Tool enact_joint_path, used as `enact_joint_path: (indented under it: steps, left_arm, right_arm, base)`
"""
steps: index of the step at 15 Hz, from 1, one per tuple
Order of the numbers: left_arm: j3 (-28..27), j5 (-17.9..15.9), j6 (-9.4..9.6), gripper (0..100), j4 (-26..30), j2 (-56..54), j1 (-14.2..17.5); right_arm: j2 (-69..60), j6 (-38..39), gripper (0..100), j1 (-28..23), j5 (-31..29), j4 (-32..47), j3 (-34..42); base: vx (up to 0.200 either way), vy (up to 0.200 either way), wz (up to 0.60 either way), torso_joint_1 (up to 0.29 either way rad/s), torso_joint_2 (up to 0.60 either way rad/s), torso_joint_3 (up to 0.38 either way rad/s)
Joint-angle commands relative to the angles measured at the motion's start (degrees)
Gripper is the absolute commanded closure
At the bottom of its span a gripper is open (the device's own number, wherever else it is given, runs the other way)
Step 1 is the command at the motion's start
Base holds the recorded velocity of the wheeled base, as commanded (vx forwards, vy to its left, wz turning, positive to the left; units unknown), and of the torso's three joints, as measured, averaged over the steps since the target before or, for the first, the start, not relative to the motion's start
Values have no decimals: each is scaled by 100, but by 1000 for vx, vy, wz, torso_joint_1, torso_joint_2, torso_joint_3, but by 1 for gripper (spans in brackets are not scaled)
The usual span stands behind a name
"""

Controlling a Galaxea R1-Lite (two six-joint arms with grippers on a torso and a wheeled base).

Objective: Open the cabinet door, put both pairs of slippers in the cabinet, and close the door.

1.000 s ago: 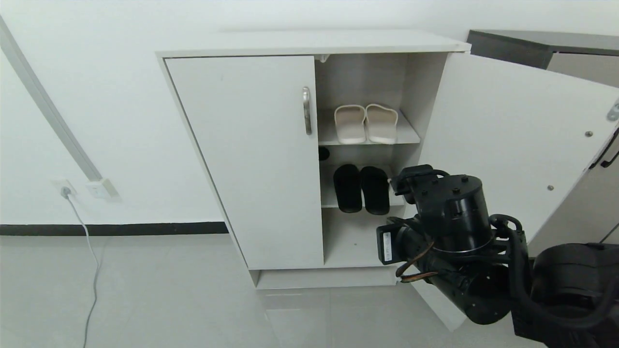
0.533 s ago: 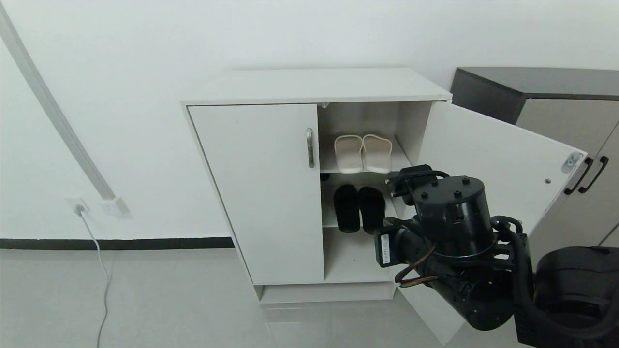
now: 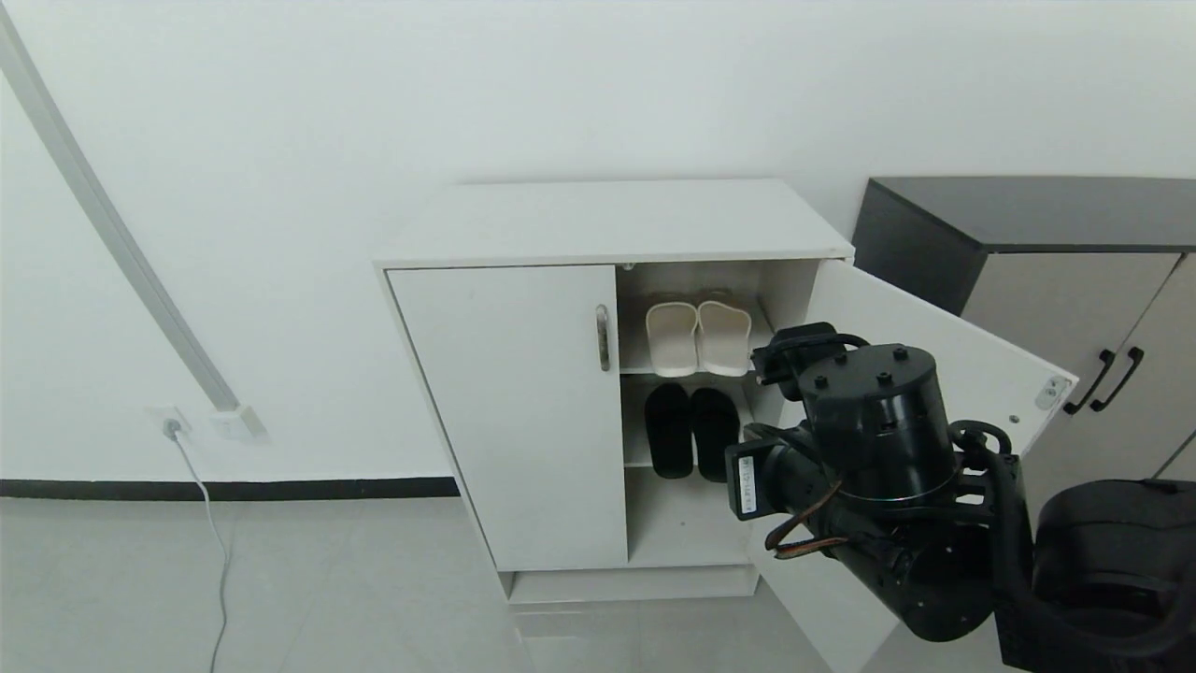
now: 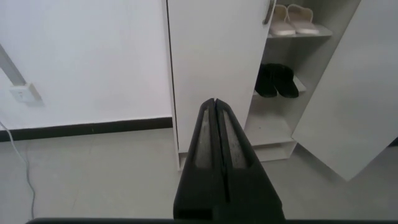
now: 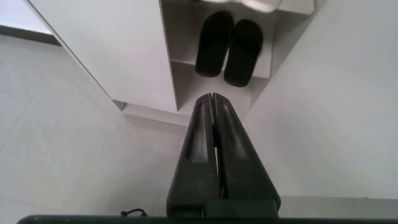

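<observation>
Since the earlier frames the whole head view has drawn back and tilted, so the white two-door cabinet (image 3: 607, 220) now looks smaller and sits lower in the picture with its flat top in sight; this is the camera's shift, and the slippers lie on the same shelves as before. Its right door (image 3: 972, 360) stands swung wide open, while the left door (image 3: 505, 411) is closed, with a metal bar handle (image 3: 603, 337) at its inner edge. On the upper shelf a pair of cream rubber slippers (image 3: 698, 337) lies side by side, toes outward. On the shelf below, a pair of black rubber slippers (image 3: 691, 430) lies the same way, directly under the cream pair. The bottom compartment holds nothing that can be made out. The black right arm (image 3: 869, 439) is in front of the open door, near the black pair but apart from it. The right gripper (image 5: 213, 102) has its two fingers pressed together with nothing between them, pointing towards the black slippers. The left gripper (image 4: 215, 106) is likewise closed and empty, well apart from the cabinet, facing the closed left door. A dark grey cupboard (image 3: 1028, 243) stands just beside the cabinet on the right. A wall socket (image 3: 171, 425) with a white cable (image 3: 220, 561) is on the wall to the left.
</observation>
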Motion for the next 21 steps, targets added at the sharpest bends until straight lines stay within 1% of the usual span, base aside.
enact_joint_path:
  steps: [1,8,14,20,21]
  left_arm:
    - [1,1,2,100,-4,7,0]
    - [1,1,-6,100,-4,7,9]
    - [1,-8,-6,100,-4,7,9]
    - [1,1,-6,100,-4,7,0]
    - [1,-8,-6,100,5,7,0]
  right_arm:
    - [-14,1,100,1,0,-1,8]
    - [4,1,100,-8,0,-1,17]
    - [13,10,100,-122,0,-19,17]
    - [4,-113,100,-122,0,-19,114]
    - [4,-122,100,-114,-9,-19,114]
  base:
    - [0,0,0,188,-505,-305]
    - [0,0,0,212,-527,-315]
    - [0,0,0,251,-571,-324]
    - [0,0,0,28,-65,-37]
    - [0,0,-600,2,2,-2]
